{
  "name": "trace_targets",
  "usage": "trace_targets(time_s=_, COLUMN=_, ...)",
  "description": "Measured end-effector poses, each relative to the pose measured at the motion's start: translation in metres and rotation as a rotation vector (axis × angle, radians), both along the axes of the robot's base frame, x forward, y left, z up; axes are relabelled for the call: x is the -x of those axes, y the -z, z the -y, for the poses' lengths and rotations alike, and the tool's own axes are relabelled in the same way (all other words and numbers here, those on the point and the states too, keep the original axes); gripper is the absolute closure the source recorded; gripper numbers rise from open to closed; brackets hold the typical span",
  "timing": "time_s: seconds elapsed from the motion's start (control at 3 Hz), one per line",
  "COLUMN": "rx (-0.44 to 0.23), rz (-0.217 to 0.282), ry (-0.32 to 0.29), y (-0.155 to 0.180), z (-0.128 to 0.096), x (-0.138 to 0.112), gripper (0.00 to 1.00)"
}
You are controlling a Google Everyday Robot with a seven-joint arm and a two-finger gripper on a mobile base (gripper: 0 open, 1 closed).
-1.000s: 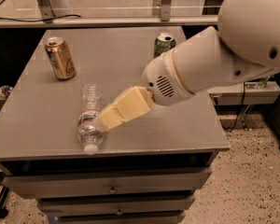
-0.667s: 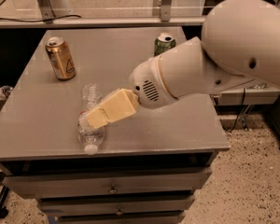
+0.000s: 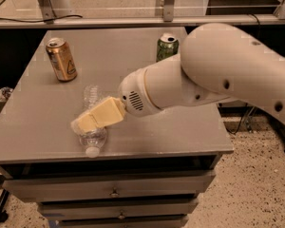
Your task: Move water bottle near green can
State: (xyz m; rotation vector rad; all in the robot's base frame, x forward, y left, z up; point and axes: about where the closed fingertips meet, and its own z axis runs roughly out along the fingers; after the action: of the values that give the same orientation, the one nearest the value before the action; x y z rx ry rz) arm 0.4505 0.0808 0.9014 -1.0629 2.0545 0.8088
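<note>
The water bottle (image 3: pixel 92 139) lies on its side on the grey table (image 3: pixel 42 118), left of centre near the front edge, white cap toward the front. Its middle and label are hidden under my gripper. My gripper (image 3: pixel 84 123), cream-coloured, reaches in from the right and sits right over the bottle's middle. The green can (image 3: pixel 166 47) stands upright at the back of the table, right of centre, partly behind my white arm (image 3: pixel 218 75).
A gold-orange can (image 3: pixel 61 59) stands upright at the back left of the table. Drawers (image 3: pixel 114 191) sit below the table front. A metal rail (image 3: pixel 133 20) runs behind the table. Speckled floor lies to the right.
My arm has swung left and the gripper has moved left and down onto the bottle's middle. The bottle and both cans have stayed in place.
</note>
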Motion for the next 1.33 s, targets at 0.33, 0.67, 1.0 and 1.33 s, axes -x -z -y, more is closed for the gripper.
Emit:
trace_targets(time_s=0.33, rx=0.022, rz=0.006, ry=0.066, y=0.014, z=-0.014, x=-0.014, gripper=0.00)
trace_targets(time_s=0.67, rx=0.042, rz=-0.038, ry=0.099, y=0.021, z=-0.026, x=-0.016, gripper=0.00)
trace_targets(time_s=1.0, rx=0.062, rz=-0.085, ry=0.111, y=0.029, z=-0.047, x=-0.010, gripper=0.00)
trace_targets(time_s=1.33, rx=0.076, rz=-0.106, ry=0.115, y=0.040, z=-0.059, x=-0.007, gripper=0.18)
